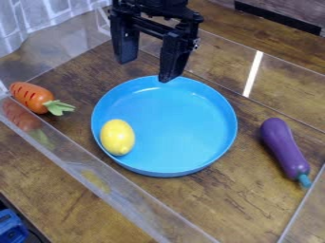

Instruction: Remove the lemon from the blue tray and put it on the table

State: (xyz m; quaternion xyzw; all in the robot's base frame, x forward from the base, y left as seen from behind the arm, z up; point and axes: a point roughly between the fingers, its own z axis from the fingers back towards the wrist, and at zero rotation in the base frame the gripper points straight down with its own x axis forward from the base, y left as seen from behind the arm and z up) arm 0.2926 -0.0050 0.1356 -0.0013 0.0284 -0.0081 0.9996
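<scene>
A small yellow lemon (pixel 117 137) lies inside the blue tray (pixel 210 142), near its left rim. The round tray sits in the middle of the dark wood table (pixel 76 204). My gripper (pixel 148 62) hangs above the tray's far edge, well behind and above the lemon. Its two black fingers (pixel 174 60) stand wide apart with nothing between them, so it is open.
An orange carrot (pixel 32 96) with a green top lies left of the tray. A purple eggplant (pixel 284 146) lies to the right. Clear acrylic panels with raised edges (pixel 51 142) border the tabletop at the left and front.
</scene>
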